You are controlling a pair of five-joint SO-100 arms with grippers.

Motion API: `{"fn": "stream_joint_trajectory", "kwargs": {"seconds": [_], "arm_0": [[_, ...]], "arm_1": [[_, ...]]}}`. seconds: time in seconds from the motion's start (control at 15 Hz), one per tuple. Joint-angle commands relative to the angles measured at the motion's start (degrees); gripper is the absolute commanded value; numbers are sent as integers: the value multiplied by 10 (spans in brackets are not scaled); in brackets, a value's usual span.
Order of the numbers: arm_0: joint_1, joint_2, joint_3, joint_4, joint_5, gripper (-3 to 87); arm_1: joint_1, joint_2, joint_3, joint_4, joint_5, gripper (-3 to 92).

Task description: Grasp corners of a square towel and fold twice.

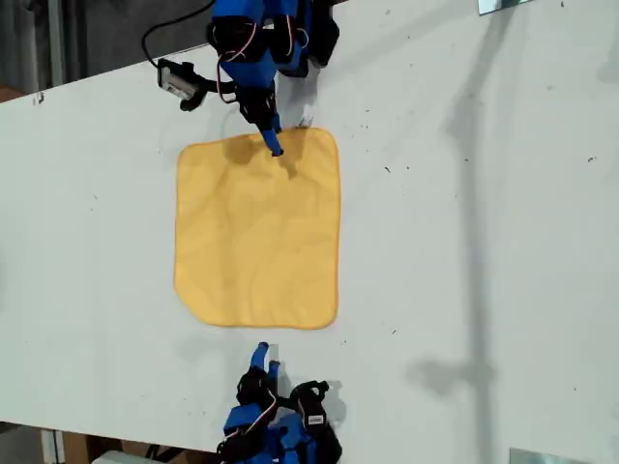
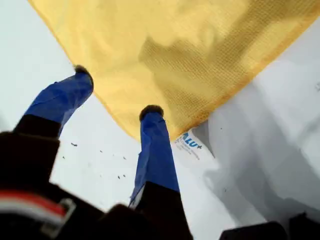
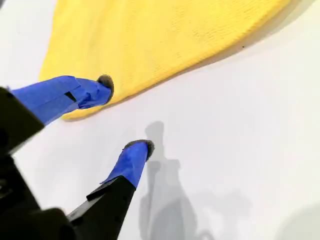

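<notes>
**Both grippers open at the towel's edges, no fold begun**

Nearest the lens in the first wrist view are the blue-taped fingers (image 2: 157, 150) of my first gripper (image 2: 115, 92), spread wide with nothing between them. One tip sits over the towel's hem beside the small white tag (image 2: 191, 142); the other hangs over bare table just off the cloth. In the second wrist view my second gripper (image 3: 125, 115) is likewise open and empty, one tip at the towel's edge near a rounded corner (image 3: 75, 111), the other over the table.

The towel (image 1: 257, 230) lies flat and unfolded, a single yellow-orange layer, slightly wrinkled, on the white table (image 1: 484, 242), a little toward the exterior view's left of the middle. In that view my first gripper (image 1: 275, 145) reaches over the towel's upper edge, and my second gripper (image 1: 263, 358) waits just below the lower edge, apart from the cloth.

I judge this the approach before the first grasp. Next, each gripper needs to straddle the hem at a corner, with one finger slipped under the cloth, and close on a single layer. The first gripper looks to sit nearer mid-edge than a corner, so it may need to move along the hem first.
</notes>
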Motion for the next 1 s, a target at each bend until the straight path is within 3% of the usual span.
{"fn": "stream_joint_trajectory", "kwargs": {"seconds": [0.0, 0.2, 0.47, 0.8, 0.93], "arm_0": [[20, -308, -131, -50, 4, 202], [23, -293, -115, -62, 0, 203], [22, -276, -103, -64, -4, 202], [21, -221, -67, -69, -6, 197], [20, -202, -56, -68, -5, 198]], "arm_1": [[-26, -199, -112, 31, -13, 250], [-81, -240, -98, 47, 11, 248], [-159, -294, -98, -7, 59, 252], [-166, -480, -142, -94, 59, 258], [-163, -541, -187, -84, 56, 242]]}}
